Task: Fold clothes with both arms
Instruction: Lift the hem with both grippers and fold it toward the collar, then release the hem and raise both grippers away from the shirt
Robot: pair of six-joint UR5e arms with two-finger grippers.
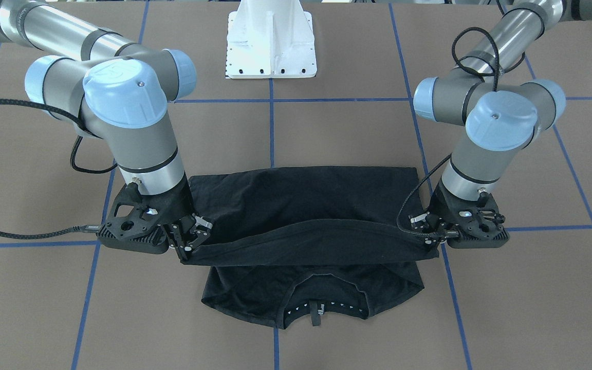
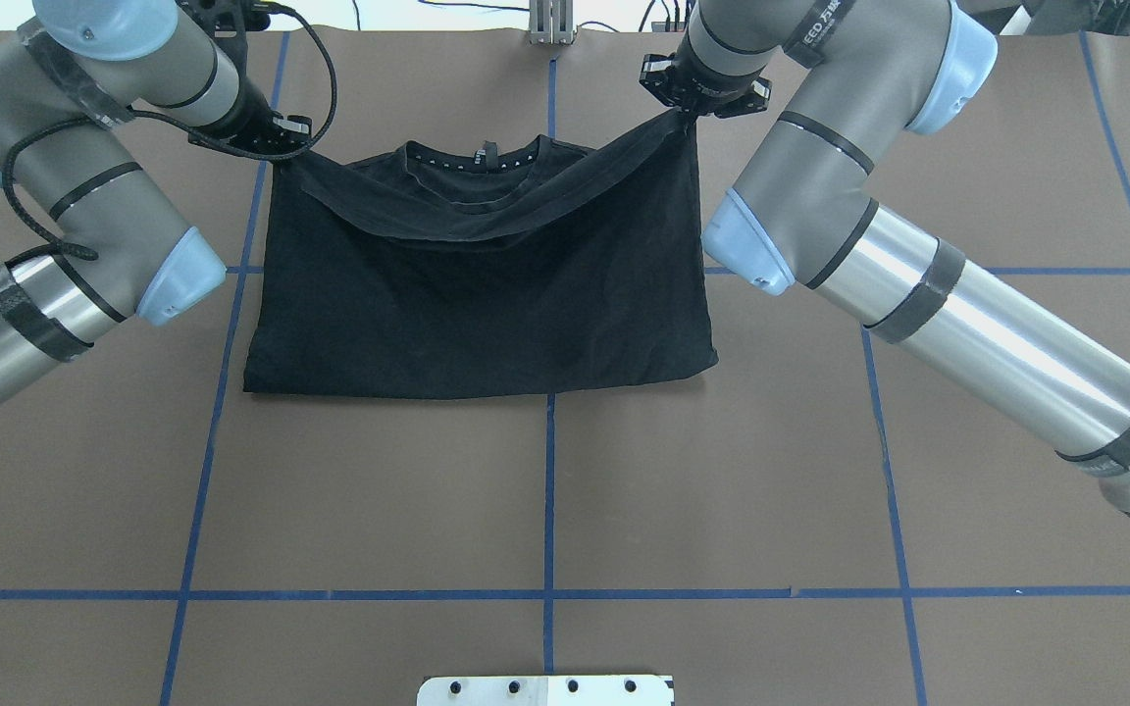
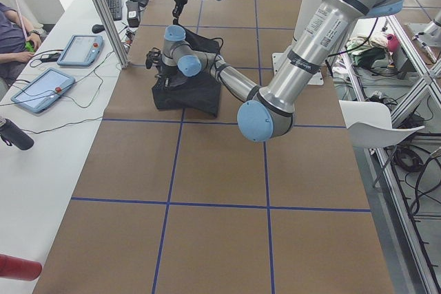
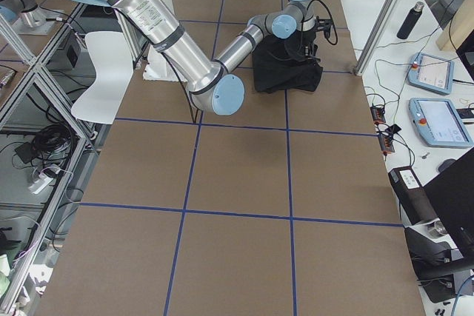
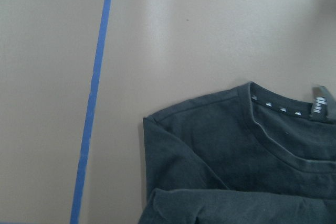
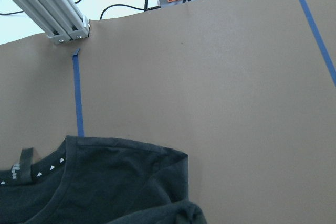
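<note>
A black short-sleeved T-shirt (image 2: 477, 304) lies on the flat brown table surface (image 2: 379, 490), which is crossed by blue tape lines (image 2: 549, 471). It sits well apart from the white metal pedestal base (image 1: 271, 46) and shows a label tag at the collar. Its ribbed collar (image 1: 321, 303), with a row of small white triangles inside the neck band, rests flat on the table at the end away from the robot. The opposite edge of the garment is raised off the table and stretched between the two claws. It hangs as a sagging band over the body of the shirt, close to the collar. The black two-finger left gripper (image 1: 436, 236) is clamped on one corner of that raised edge, and the black two-finger right gripper (image 1: 190, 244) is clamped on the other corner. The silver-grey tubular left arm (image 2: 84, 186) and the silver-grey tubular right arm (image 2: 977, 324), both with light blue joint caps, reach across the table on either side of the shirt.
</note>
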